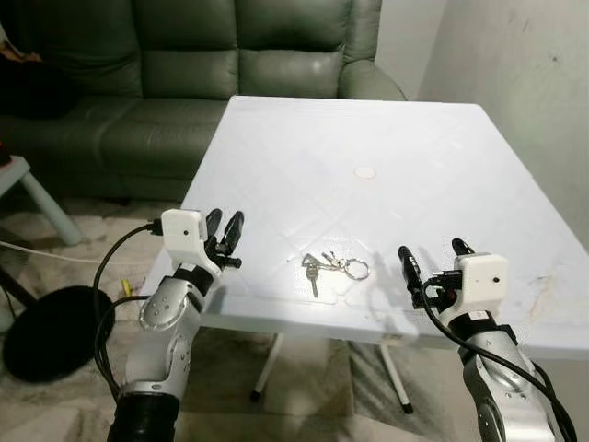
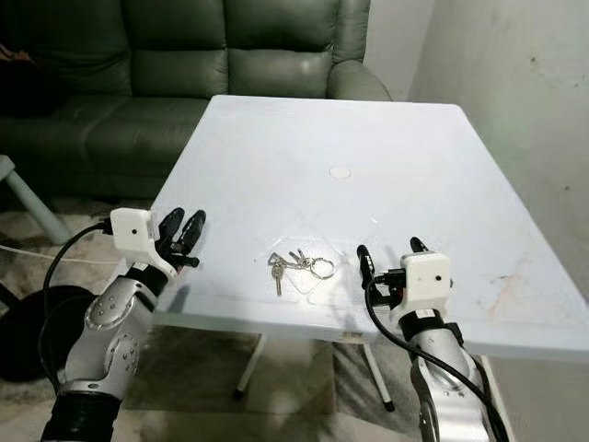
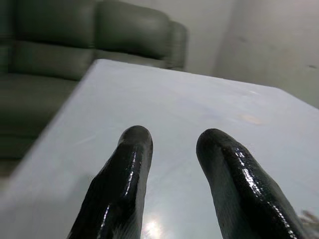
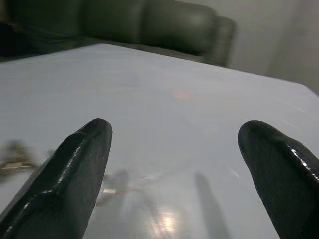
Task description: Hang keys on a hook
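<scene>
A small bunch of keys [image 1: 322, 268] on a metal ring [image 1: 357, 268] lies flat near the front edge of the white table [image 1: 368, 129]. My right gripper [image 1: 433, 252] hovers just right of the keys at the table's front edge, open, with nothing between its fingers [image 4: 75, 174]. My left gripper [image 1: 225, 225] is at the table's left front corner, its two fingers [image 3: 124, 169] a little apart and empty. The keys show blurred in the right wrist view [image 4: 12, 157]. I see no hook.
A dark green sofa [image 1: 184, 64] stands behind the table. A pale wall [image 1: 525, 83] runs along the right. A black round object [image 1: 51, 331] and a cable lie on the floor at left, beside a pale stool leg [image 1: 41, 198].
</scene>
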